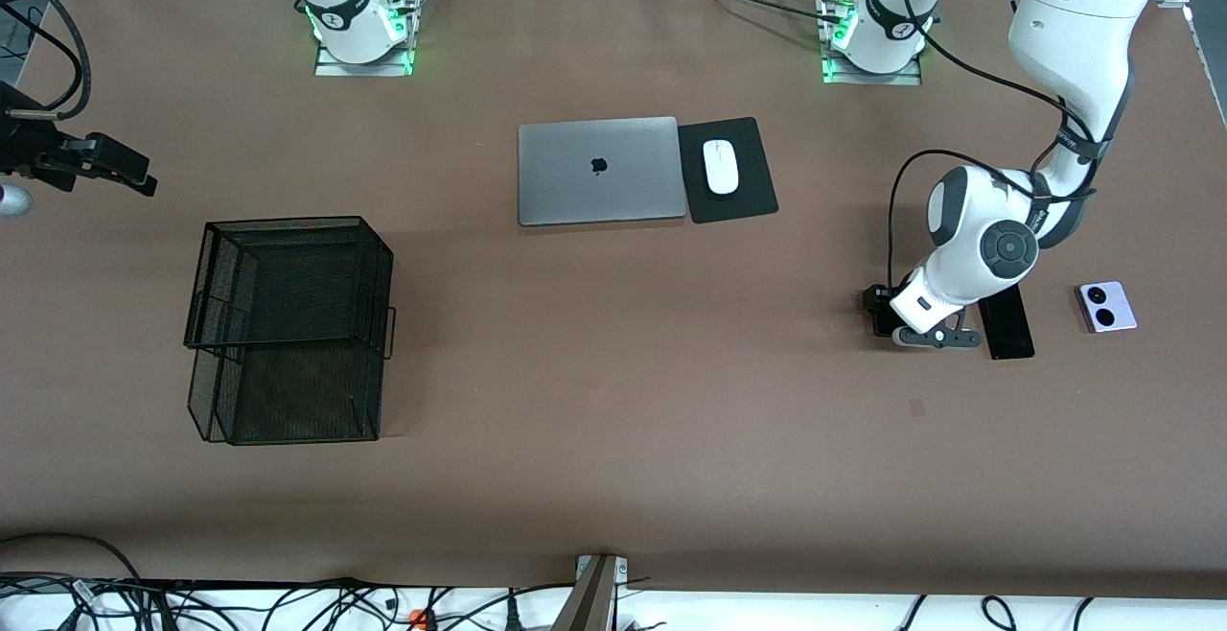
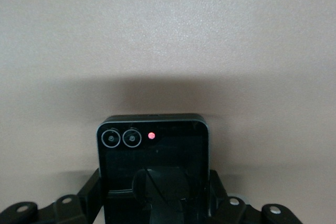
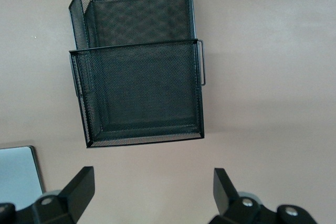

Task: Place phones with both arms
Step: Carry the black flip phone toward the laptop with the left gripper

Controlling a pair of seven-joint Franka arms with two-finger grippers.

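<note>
The left gripper [image 1: 887, 322] is down at the table near the left arm's end, still wide open but with its fingers against the sides of the small black folded phone [image 2: 153, 163], which lies flat just beside the long black phone [image 1: 1007, 322], with the lavender phone [image 1: 1107, 306] a bit apart. The folded phone looks hard, smooth and slippery, light but easy to crack, so holding its two side edges, as the fingers [image 2: 92, 192] do, seems best. The right gripper [image 3: 152, 190] waits with its fingers wide apart, up over the table beside the black mesh basket [image 1: 288, 324].
</note>
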